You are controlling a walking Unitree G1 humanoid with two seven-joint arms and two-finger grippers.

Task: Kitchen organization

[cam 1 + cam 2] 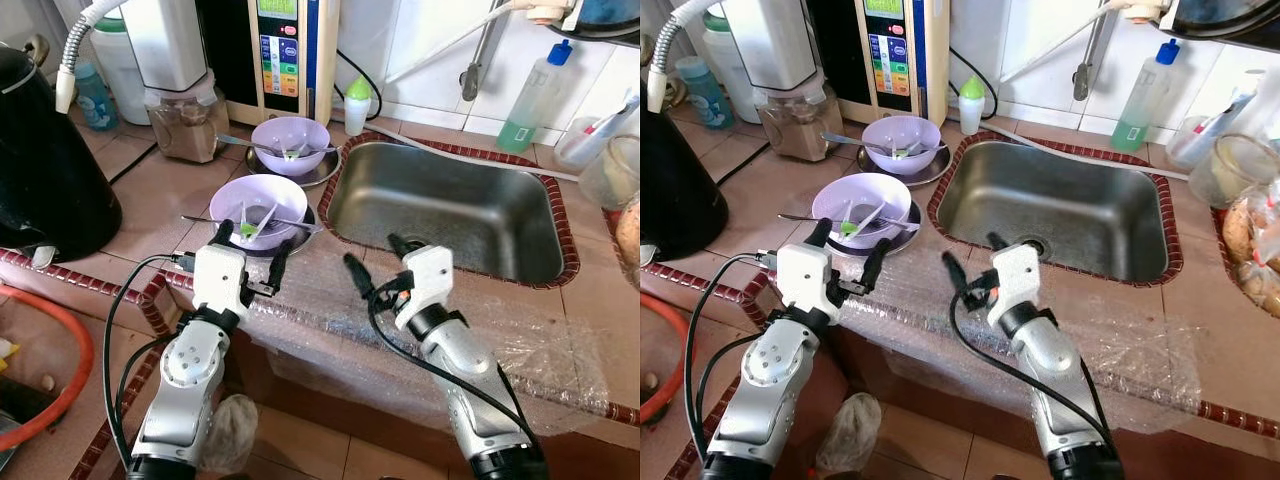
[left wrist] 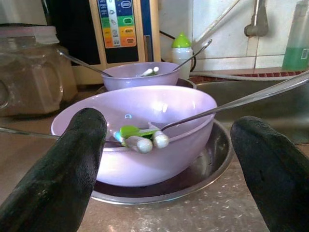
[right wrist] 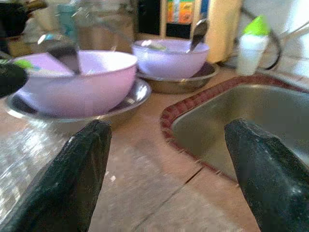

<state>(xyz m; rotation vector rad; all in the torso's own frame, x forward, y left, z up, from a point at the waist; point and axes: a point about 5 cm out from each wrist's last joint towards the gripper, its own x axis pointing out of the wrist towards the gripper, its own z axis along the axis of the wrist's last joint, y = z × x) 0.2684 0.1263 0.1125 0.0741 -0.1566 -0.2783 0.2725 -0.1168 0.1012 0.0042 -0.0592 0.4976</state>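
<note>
The left gripper (image 1: 253, 253) is held wide open just short of the near lilac plastic bowl (image 1: 258, 203), which sits on a round steel plate (image 2: 212, 162) with spoons inside. The right gripper (image 1: 372, 259), fingers likewise spread, is poised beside it before the stainless steel sink (image 1: 450, 205).

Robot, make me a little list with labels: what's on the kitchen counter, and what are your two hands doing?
Near bowl: lilac plastic bowl on a round metal plate, spoons and small green-and-white utensils inside
Far bowl: second lilac bowl on its own metal plate, behind the first
Sink: stainless steel sink, red-tiled rim, right of the bowls
Behind bowls: clear jug of brown powder
Left gripper: open, facing the near bowl, not touching
Right gripper: open, above the counter edge by the sink
</note>
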